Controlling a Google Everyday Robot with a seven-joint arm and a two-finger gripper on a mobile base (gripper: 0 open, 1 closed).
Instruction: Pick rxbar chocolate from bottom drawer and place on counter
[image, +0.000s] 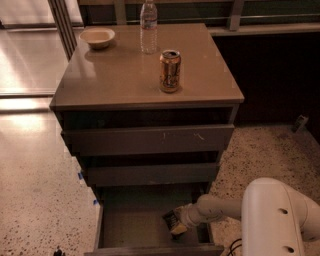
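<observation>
The bottom drawer (125, 227) is pulled out below two other grey drawers, its grey floor showing. My gripper (176, 224) reaches into its right side from the white arm at the lower right. It sits right at the rxbar chocolate (171, 218), a small dark bar lying at the drawer's right side and partly hidden by the fingers. The counter (120, 75) is the smooth tan top of the cabinet above.
An orange drink can (170, 70) stands on the counter right of centre. A water bottle (148, 26) and a pale bowl (97, 37) stand at the back. The middle drawer (150, 174) overhangs the bottom one. Speckled floor lies on both sides.
</observation>
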